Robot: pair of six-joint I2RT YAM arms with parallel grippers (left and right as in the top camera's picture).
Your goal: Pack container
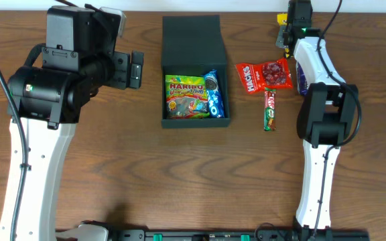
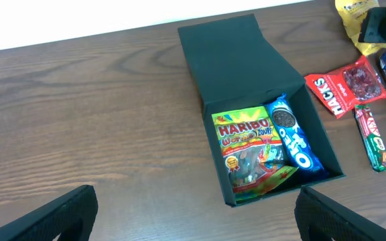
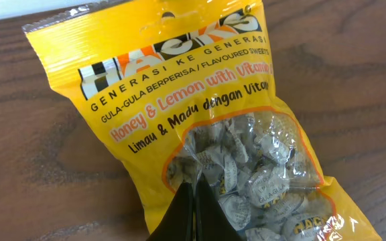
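The container (image 1: 193, 122) is a shallow matte black box at the table's middle, its flap lid (image 1: 191, 40) lying open behind it. Inside lie a Haribo bag (image 1: 185, 96) and a blue Oreo pack (image 1: 214, 94); both also show in the left wrist view, Haribo (image 2: 250, 150) and Oreo (image 2: 293, 137). My left gripper (image 1: 136, 69) is open and empty, left of the box, its fingers wide apart (image 2: 196, 195). My right gripper (image 3: 194, 184) is at the far right back, shut on a yellow Hacks candy bag (image 3: 179, 100).
A red Hacks bag (image 1: 265, 75) and a KitKat bar (image 1: 269, 109) lie right of the box. A dark blue packet (image 1: 301, 77) lies partly under my right arm. The table's back edge is just behind the yellow bag (image 2: 354, 17).
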